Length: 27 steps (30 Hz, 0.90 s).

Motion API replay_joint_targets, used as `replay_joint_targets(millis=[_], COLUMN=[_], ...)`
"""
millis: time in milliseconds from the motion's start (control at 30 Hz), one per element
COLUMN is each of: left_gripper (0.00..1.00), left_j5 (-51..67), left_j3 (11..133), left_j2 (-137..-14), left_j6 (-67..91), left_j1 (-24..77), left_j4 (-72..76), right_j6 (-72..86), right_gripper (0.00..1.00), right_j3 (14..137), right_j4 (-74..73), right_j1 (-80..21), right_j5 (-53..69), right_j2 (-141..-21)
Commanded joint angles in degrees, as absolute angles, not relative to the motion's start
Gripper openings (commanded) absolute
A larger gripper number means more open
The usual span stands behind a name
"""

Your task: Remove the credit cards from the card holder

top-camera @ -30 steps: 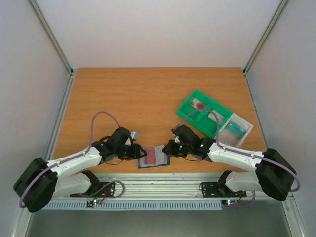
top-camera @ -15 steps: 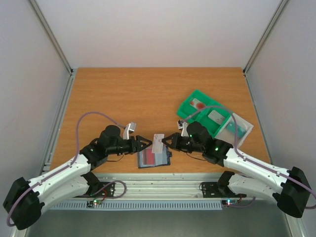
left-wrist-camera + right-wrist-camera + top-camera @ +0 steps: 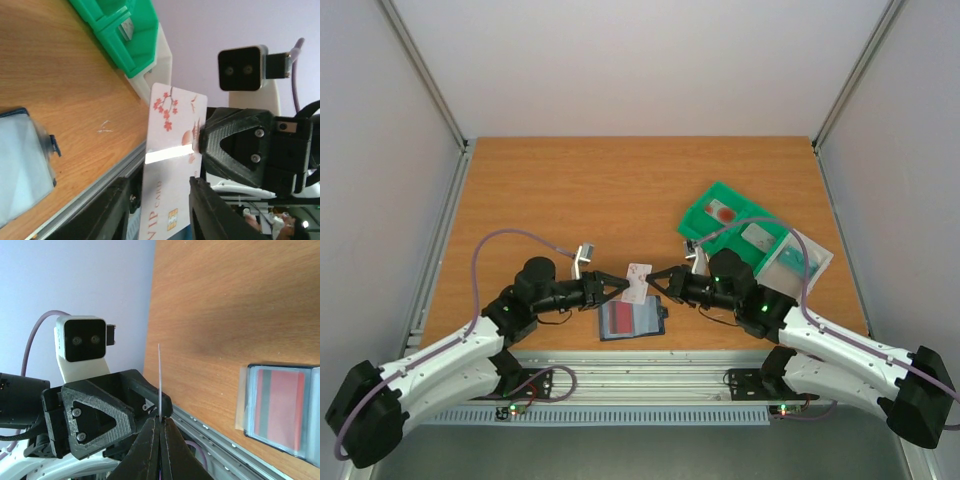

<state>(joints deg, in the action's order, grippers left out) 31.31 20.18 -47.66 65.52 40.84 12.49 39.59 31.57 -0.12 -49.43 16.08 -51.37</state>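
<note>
My right tool (image 3: 654,281) has lifted a white card (image 3: 638,283) clear of the holder (image 3: 22,165) and pinches it at frame centre. My left tool (image 3: 618,288) now straddles it, but I cannot tell whether it grips. A red card (image 3: 280,410) remains in the holder on the bench (image 3: 620,190).

Lab enclosure — white walls (image 3: 640,60), aluminium frame (image 3: 421,70), wooden tabletop (image 3: 620,190).

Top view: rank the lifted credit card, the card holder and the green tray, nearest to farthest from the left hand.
From the left hand:
1. credit card, at its fingertips, raised between both hands.
2. card holder, lying open just below, toward the near edge.
3. green tray, far right, beyond the right hand.
</note>
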Motion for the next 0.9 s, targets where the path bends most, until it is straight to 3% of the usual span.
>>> replay_joint_targets(millis=[0,200,433,633,867], left_gripper=[0.26,0.01,0.00,0.01,0.00], left_j5=[33.4,33.5,35.9,41.1,50.5], left_j3=[19.7,19.9,20.4,24.1,30.3], left_j2=[-48.5,-47.3,-46.0,-44.9,-45.7], left_j6=[67.1,65.4,62.2,55.7,44.6], left_j1=[40.7,40.7,40.7,40.7,40.7], left_j4=[20.6,20.5,18.9,11.8,-0.6], right_j6=[41.4,40.2,33.4,20.5,6.9], right_gripper=[0.01,0.02,0.18,0.36,0.40], right_j3=[30.5,30.9,34.1,41.9,54.2], right_j4=[4.3,3.7,-5.4,-25.2,-44.3], right_j1=[-49.3,-49.3,-49.3,-49.3,-49.2], right_j5=[17.3,18.5,19.4,15.5,17.2], right_j2=[-51.7,-52.4,-50.1,-45.3,-44.5])
